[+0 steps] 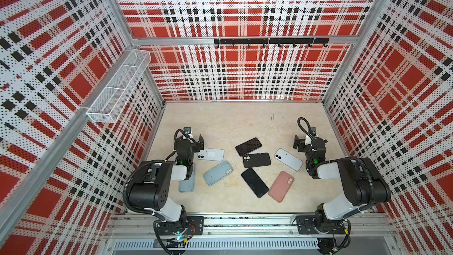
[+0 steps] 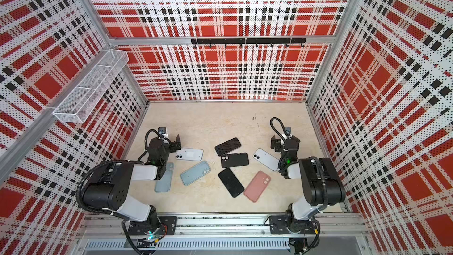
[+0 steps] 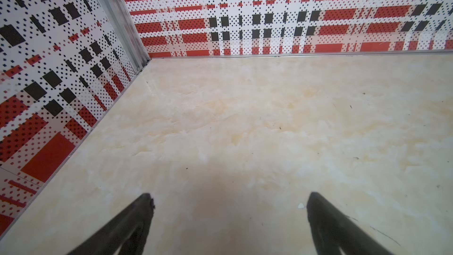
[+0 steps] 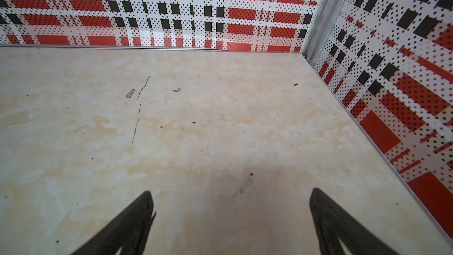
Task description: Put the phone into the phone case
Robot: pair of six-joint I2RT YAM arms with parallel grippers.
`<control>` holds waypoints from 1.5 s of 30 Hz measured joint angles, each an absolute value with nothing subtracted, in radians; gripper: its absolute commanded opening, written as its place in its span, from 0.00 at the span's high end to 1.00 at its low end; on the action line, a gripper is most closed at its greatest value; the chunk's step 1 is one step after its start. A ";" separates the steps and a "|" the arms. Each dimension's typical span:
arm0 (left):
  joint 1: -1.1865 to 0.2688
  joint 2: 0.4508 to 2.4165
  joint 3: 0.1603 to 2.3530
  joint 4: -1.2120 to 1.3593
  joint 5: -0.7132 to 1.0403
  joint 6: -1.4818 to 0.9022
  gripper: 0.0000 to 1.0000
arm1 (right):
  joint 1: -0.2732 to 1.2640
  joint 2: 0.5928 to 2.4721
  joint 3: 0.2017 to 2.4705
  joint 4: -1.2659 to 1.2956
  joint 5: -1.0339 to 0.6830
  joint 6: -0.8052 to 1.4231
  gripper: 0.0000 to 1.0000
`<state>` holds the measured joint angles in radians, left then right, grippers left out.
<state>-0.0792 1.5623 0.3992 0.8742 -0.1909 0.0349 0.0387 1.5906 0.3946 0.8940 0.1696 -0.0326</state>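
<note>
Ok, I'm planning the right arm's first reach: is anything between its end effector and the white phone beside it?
Nothing visible does. The right end effector is open and empty; in both top views only bare table lies between it and the white phone. The black case sits on the phone's other side.

Red, white and black plaid, dotted with holes, covers the walls (image 1: 240,74). The tabletop (image 1: 220,123) is cream, marbled pale yellow. On it lie a pink case (image 1: 281,186), a black case (image 1: 256,160), two pale blue cases (image 1: 218,173), two white phones (image 1: 210,154) and two black phones (image 1: 255,182).
</note>
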 measured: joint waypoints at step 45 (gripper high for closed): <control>0.156 0.995 0.830 0.162 0.154 -0.675 0.01 | -0.015 1.131 0.775 0.402 -0.175 0.530 0.00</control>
<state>0.1558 0.9951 0.8295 0.1619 0.1539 -0.6746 -0.0151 1.1305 0.7750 0.4019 -0.1749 0.5301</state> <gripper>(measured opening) 0.992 0.998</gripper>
